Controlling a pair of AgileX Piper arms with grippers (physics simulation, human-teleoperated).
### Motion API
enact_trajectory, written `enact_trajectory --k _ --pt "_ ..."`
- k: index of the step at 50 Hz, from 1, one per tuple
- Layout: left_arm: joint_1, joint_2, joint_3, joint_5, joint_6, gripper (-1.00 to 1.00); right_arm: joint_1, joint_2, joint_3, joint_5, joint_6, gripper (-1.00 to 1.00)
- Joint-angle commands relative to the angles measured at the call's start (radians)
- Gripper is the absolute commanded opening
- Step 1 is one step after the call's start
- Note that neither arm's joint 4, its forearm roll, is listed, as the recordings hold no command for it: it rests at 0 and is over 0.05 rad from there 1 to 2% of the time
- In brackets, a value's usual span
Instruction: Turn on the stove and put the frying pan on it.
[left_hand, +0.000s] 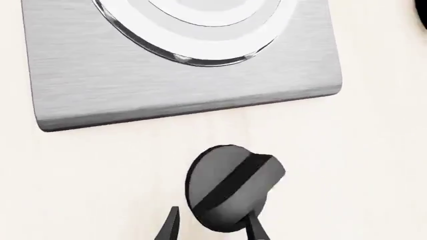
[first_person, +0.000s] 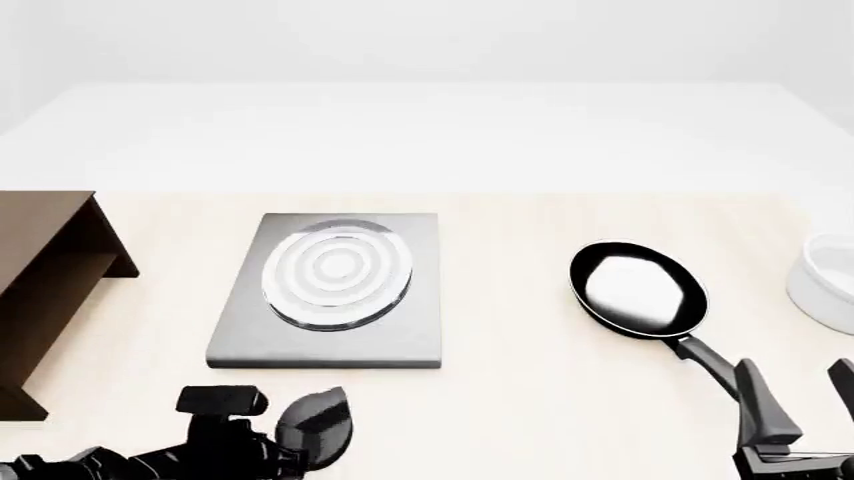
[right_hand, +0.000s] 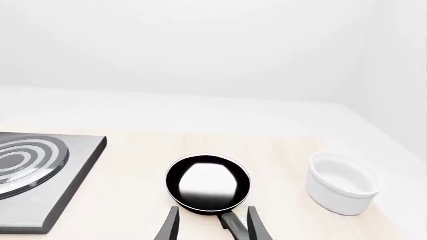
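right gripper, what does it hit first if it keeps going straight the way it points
Probably the long black handle of the small round black frying pan, which lies between the right gripper's open fingers; depth is unclear.

Frying pan between spread jaws, stove to one side, bowl to the other.

The right gripper (right_hand: 212, 225) has its jaws apart, the two dark fingers (right_hand: 171, 225) flanking the black handle of the frying pan (right_hand: 207, 183) without clearly touching it. The pan sits flat on the pale tabletop (right_hand: 133, 150), its glossy inside catching a bright reflection, handle pointing back toward the camera. Well apart from it on one side lies the grey slab of the stove (right_hand: 67, 165), with part of its ringed burner (right_hand: 23, 162) showing at the frame's edge. On the other side, near the pan but not touching, stands a white bowl (right_hand: 343, 184), upright. A plain white wall rises behind.
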Motion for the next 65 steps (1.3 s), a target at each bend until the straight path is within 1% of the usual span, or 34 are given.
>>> enact_trajectory --k 1,4,8,11,15,17,20,23,29,30,32,33,34,36,41,43,44,45,46,47,49,52,53,54,55,56,57,58,60,61,62,63,64,65 --pt "-0.263 0.146 0.193 -0.438 -0.450 1.00 -0.001 -0.015 0.000 0.008 0.027 1.00" --pt "-0.340 0.308 0.193 -0.635 -0.569 1.00 -0.001 -0.019 0.000 0.012 0.026 1.00" --pt "-0.361 0.416 0.193 -0.745 -0.590 1.00 -0.001 -0.011 0.000 0.004 0.026 1.00" --pt "-0.347 0.412 0.193 -0.739 -0.584 1.00 -0.001 -0.015 0.000 0.008 0.025 1.00" --pt "-0.346 0.305 0.193 -0.632 -0.579 1.00 -0.001 -0.011 0.000 0.003 0.025 1.00" --pt "-0.350 0.171 0.193 -0.499 -0.564 1.00 -0.001 -0.010 0.000 0.003 0.025 1.00" --pt "-0.348 0.054 0.193 -0.385 -0.554 1.00 0.000 -0.010 0.000 0.003 0.025 1.00" --pt "-0.340 -0.240 0.193 -0.112 -0.527 1.00 0.000 -0.008 0.000 0.003 0.026 1.00" --pt "-0.280 -0.707 0.181 0.291 -0.393 1.00 0.001 0.018 0.000 -0.019 0.026 1.00" --pt "-0.277 -0.800 0.142 0.382 -0.382 1.00 0.001 0.022 0.000 -0.022 0.025 1.00" --pt "-0.218 -0.908 0.022 0.553 -0.249 1.00 0.002 0.010 0.000 -0.010 0.024 1.00" --pt "-0.199 -0.900 -0.015 0.587 -0.184 1.00 0.002 0.013 0.000 -0.012 0.024 1.00" --pt "-0.225 -0.874 -0.027 0.567 -0.185 1.00 0.002 0.017 0.000 -0.016 0.024 1.00" --pt "-0.225 -0.910 -0.076 0.621 -0.149 1.00 0.002 0.018 -0.001 -0.014 0.022 1.00" --pt "-0.301 -0.977 -0.158 0.660 -0.173 1.00 0.001 0.021 -0.001 -0.016 0.020 1.00" --pt "-0.292 -1.038 -0.194 0.698 -0.172 1.00 0.001 0.020 -0.001 -0.014 0.022 1.00" --pt "-0.227 -1.134 -0.263 0.762 -0.106 1.00 0.001 0.016 -0.001 -0.011 0.021 1.00" --pt "-0.227 -1.136 -0.263 0.764 -0.106 1.00 0.001 0.016 -0.001 -0.011 0.021 1.00" --pt "-0.167 -1.163 -0.300 0.802 -0.036 1.00 0.001 0.016 -0.001 -0.010 0.021 1.00" --pt "-0.023 -1.232 -0.324 0.851 0.020 1.00 0.001 0.013 -0.001 -0.007 0.020 1.00" --pt "0.019 -1.265 -0.327 0.865 0.046 1.00 0.002 0.013 -0.001 -0.007 0.021 1.00" --pt "0.205 -1.371 -0.346 0.895 0.117 1.00 0.001 0.013 -0.001 -0.008 0.022 1.00" --pt "0.278 -1.381 -0.345 0.889 0.198 1.00 0.001 0.017 -0.001 -0.011 0.022 1.00" --pt "0.365 -1.388 -0.356 0.863 0.237 1.00 0.001 0.021 -0.001 -0.015 0.022 1.00" --pt "0.384 -1.389 -0.364 0.832 0.246 1.00 0.001 0.025 0.000 -0.019 0.021 1.00" --pt "0.496 -1.389 -0.346 0.789 0.306 1.00 -0.002 0.045 0.000 -0.033 0.032 1.00" --pt "0.496 -1.389 -0.345 0.788 0.306 1.00 -0.002 0.047 0.000 -0.035 0.032 1.00" --pt "0.627 -1.389 -0.285 0.685 0.407 1.00 -0.020 -0.038 -0.017 0.036 0.037 1.00" --pt "0.675 -1.389 -0.186 0.548 0.504 1.00 -0.022 -0.076 -0.084 0.129 0.073 1.00" --pt "0.690 -1.389 -0.130 0.532 0.503 1.00 -0.015 -0.084 -0.115 0.155 0.058 1.00" --pt "0.690 -1.389 -0.130 0.531 0.503 1.00 -0.015 -0.084 -0.115 0.155 0.058 1.00" --pt "0.667 -1.389 -0.058 0.495 0.480 1.00 -0.003 -0.087 -0.163 0.185 0.050 1.00" --pt "0.666 -1.389 0.078 0.457 0.415 1.00 0.012 -0.086 -0.260 0.276 0.068 1.00" --pt "0.666 -1.389 0.079 0.456 0.415 1.00 0.012 -0.086 -0.262 0.277 0.068 1.00"
